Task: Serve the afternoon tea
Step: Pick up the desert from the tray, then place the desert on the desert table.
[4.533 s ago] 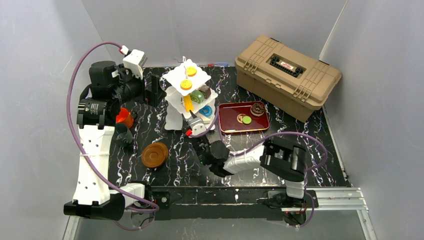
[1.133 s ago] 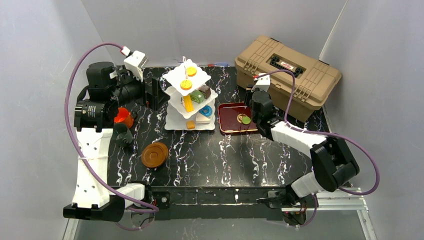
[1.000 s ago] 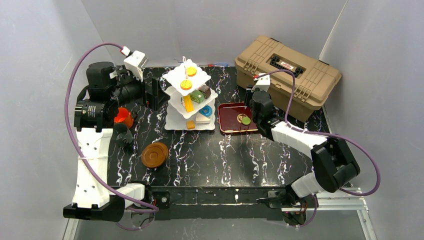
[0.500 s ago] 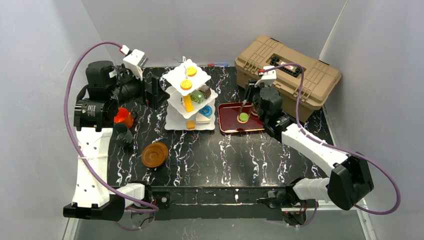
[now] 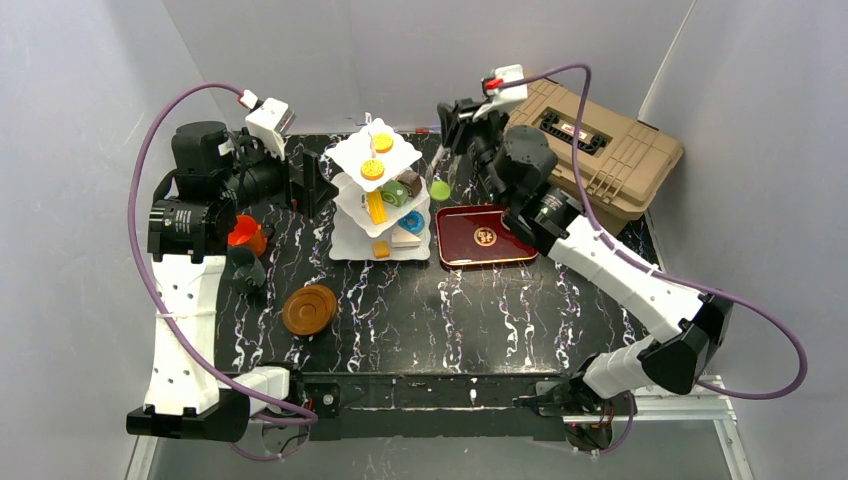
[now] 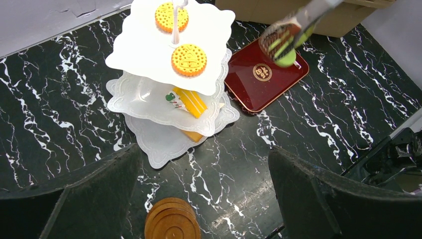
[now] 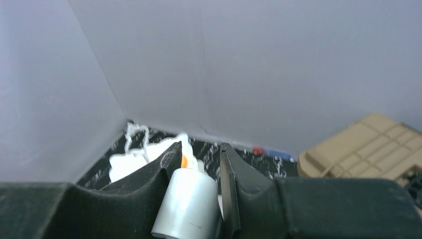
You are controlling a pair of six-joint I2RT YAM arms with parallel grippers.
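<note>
Right gripper (image 7: 198, 164) pinching metal tongs (image 7: 186, 204); left gripper (image 6: 204, 152) spread; black marble table (image 5: 480, 310), grey walls (image 5: 420, 60)

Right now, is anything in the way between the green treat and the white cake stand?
Nothing visible does. The small round green pastry, pinched in metal tongs, hangs in open air beside the white three-tier square-plate stand.

On my rig: left arm (image 5: 185, 300) and right arm (image 5: 640, 290), white shells (image 5: 180, 370) between black cylindrical joints (image 5: 185, 222). I see one purple cable (image 5: 555, 72) per arm, ending at a white camera box (image 5: 270, 118) with a red plug. Fingers (image 6: 84, 199) matte black, broad. Bases (image 5: 185, 420) black.
</note>
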